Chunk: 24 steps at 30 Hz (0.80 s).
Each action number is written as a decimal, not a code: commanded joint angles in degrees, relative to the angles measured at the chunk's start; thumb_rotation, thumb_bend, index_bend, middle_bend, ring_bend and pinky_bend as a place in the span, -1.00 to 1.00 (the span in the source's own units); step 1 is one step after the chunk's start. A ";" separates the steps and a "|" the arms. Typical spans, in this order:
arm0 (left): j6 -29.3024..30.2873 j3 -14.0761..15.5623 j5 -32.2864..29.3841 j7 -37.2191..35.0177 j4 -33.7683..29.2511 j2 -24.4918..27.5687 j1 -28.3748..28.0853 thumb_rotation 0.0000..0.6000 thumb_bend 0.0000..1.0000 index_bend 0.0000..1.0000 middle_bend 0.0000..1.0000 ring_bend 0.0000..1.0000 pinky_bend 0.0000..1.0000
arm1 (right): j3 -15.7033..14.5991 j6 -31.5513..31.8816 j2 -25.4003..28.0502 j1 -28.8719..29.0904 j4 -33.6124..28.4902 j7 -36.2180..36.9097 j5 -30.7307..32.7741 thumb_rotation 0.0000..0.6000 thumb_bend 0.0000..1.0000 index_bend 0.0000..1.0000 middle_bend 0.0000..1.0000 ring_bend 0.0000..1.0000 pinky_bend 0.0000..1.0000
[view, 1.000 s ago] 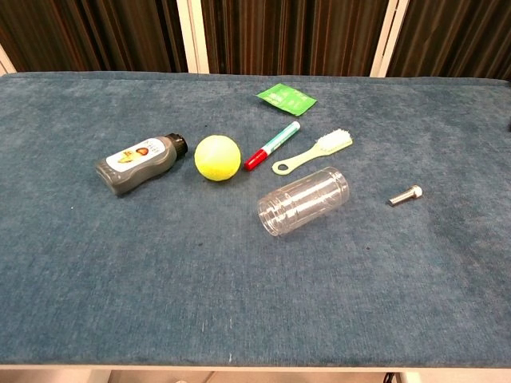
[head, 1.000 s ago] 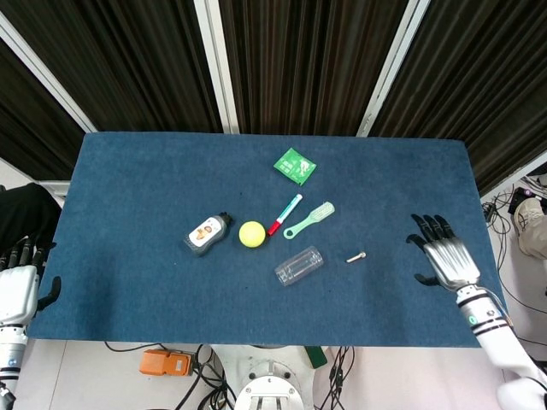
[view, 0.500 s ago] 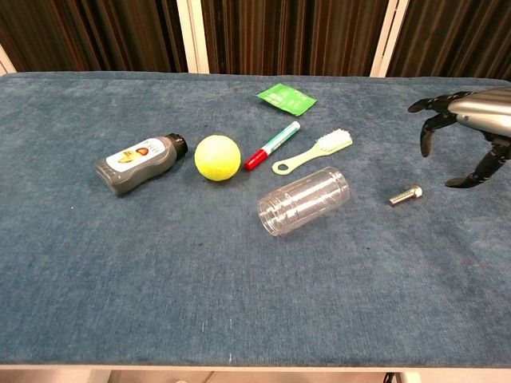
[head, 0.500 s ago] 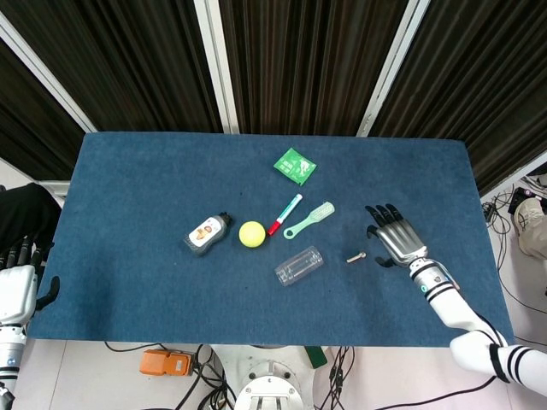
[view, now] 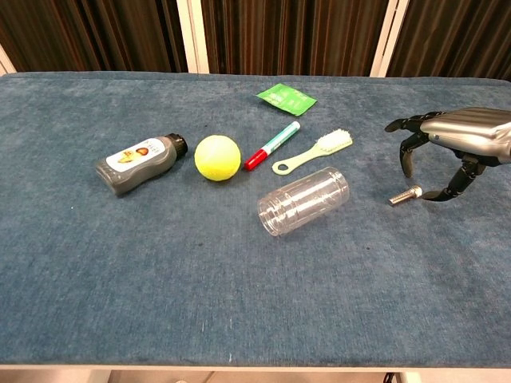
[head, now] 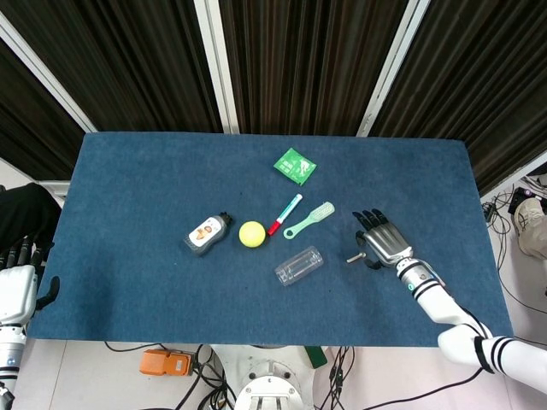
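Note:
My right hand (head: 381, 240) (view: 455, 144) hovers over the right part of the blue table (head: 128, 188), fingers spread and curved downward, holding nothing. A small metal bolt (head: 352, 256) (view: 405, 195) lies just below its fingertips, with the thumb tip beside the bolt's right end. My left hand (head: 19, 286) hangs off the table's left edge, fingers apart and holding nothing; the chest view does not show it.
Left of the bolt lie a clear plastic jar (head: 298, 266) (view: 303, 201) on its side, a green brush (head: 309, 219) (view: 312, 152), a red-capped marker (head: 284, 213) (view: 272, 145), a yellow ball (head: 251, 234) (view: 217, 157), a grey bottle (head: 207, 232) (view: 138, 163) and a green packet (head: 294, 166) (view: 286, 98).
My right hand has moved left from near the table's right edge to just above the bolt. The left hand and the objects have stayed still.

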 commanded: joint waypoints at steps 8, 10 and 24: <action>-0.02 -0.03 -0.05 -0.14 -0.06 0.08 0.01 1.00 -0.16 -0.62 -0.94 -0.87 -0.77 | -0.98 -0.74 -1.50 1.12 1.14 -0.27 0.37 1.00 -0.08 0.06 -0.86 -0.93 -0.89; -0.07 -0.02 -0.04 -0.21 -0.04 0.10 -0.01 1.00 -0.16 -0.62 -0.94 -0.87 -0.77 | -1.06 -0.91 -1.75 1.35 1.35 -0.30 0.53 1.00 -0.08 0.06 -0.86 -0.93 -0.89; -0.58 0.09 -0.31 -1.00 -0.45 0.45 0.02 1.00 -0.16 -0.62 -0.94 -0.87 -0.77 | -1.88 -0.68 -3.26 2.24 2.54 -0.60 0.79 1.00 0.00 0.12 -0.86 -0.92 -0.87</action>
